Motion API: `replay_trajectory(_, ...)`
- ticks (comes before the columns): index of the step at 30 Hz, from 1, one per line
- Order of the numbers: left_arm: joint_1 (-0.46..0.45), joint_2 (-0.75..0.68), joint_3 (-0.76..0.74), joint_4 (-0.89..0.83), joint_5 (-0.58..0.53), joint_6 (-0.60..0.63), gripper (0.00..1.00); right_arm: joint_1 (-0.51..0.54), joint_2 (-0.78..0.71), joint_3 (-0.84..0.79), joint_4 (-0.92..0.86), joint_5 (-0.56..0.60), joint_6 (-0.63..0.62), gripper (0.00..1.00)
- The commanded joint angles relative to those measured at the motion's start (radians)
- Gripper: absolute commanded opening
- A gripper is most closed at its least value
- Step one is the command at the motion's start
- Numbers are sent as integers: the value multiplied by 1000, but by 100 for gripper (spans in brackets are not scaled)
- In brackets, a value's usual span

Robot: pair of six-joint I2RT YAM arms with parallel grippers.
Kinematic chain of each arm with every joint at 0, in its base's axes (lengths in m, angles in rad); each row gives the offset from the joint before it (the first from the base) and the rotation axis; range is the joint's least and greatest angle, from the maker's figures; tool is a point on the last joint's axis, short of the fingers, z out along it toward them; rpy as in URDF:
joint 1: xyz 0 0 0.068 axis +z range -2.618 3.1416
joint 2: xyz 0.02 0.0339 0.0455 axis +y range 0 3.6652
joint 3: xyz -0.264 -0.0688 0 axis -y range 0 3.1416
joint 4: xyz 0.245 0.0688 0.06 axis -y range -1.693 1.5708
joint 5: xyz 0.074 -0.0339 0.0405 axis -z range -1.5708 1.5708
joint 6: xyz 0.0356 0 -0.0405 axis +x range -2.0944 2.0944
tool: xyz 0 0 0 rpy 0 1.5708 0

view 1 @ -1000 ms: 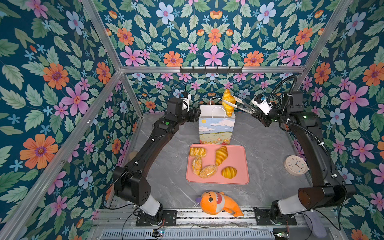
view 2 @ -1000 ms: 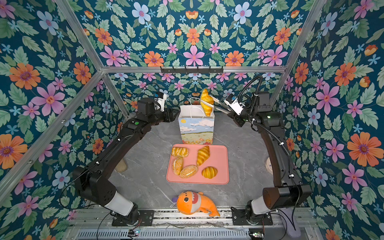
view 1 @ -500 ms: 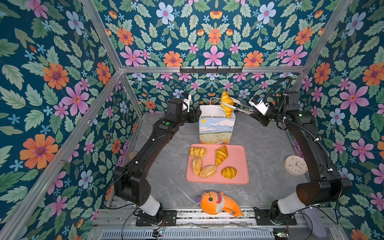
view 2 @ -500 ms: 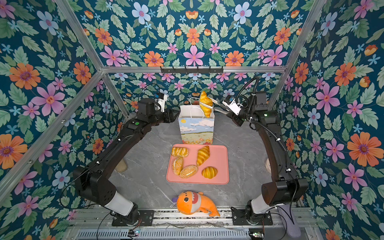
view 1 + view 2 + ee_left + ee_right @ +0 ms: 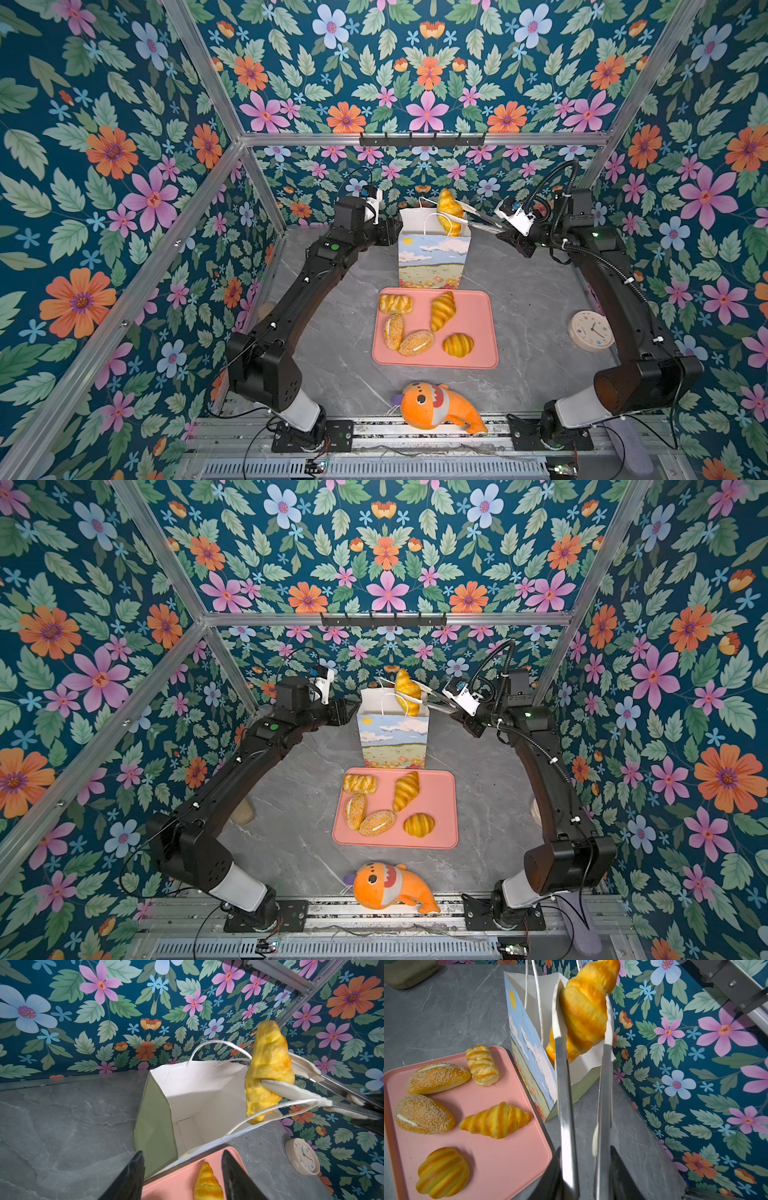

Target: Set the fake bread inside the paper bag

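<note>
Five glossy golden toy pastries (image 5: 442,309) lie on the pink plastic tray (image 5: 478,328) nearest me. Behind stands the white sky-printed paper bag (image 5: 432,262), my left hand (image 5: 183,1154) open beside it. My right hand (image 5: 585,1152) clamps steel tongs (image 5: 563,1088) pinching a striped toy croissant (image 5: 584,1007) above its mouth.

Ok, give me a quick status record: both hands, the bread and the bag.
right hand: shut on tongs
tongs: pinching a croissant at the open top of the bag, mostly above the rim
left hand: open, beside the bag, holding nothing
bag: upright behind the tray; no bread visible inside
loose bread: five pieces on the tray
also on table: plush fish, clock
</note>
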Motion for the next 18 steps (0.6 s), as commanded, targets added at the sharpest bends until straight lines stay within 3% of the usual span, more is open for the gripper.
replay_trajectory(1,1,7,1,27,12,1,60,0,-19,-6,56,-46,-10,32)
replay_trajectory(12,10,54,19,58,35,5,60,-1,-68,-47,99,-58,-16,33)
replay_trajectory(18,22,126,110,33,34,41,60,-1,-88,-73,118,-73,-12,33)
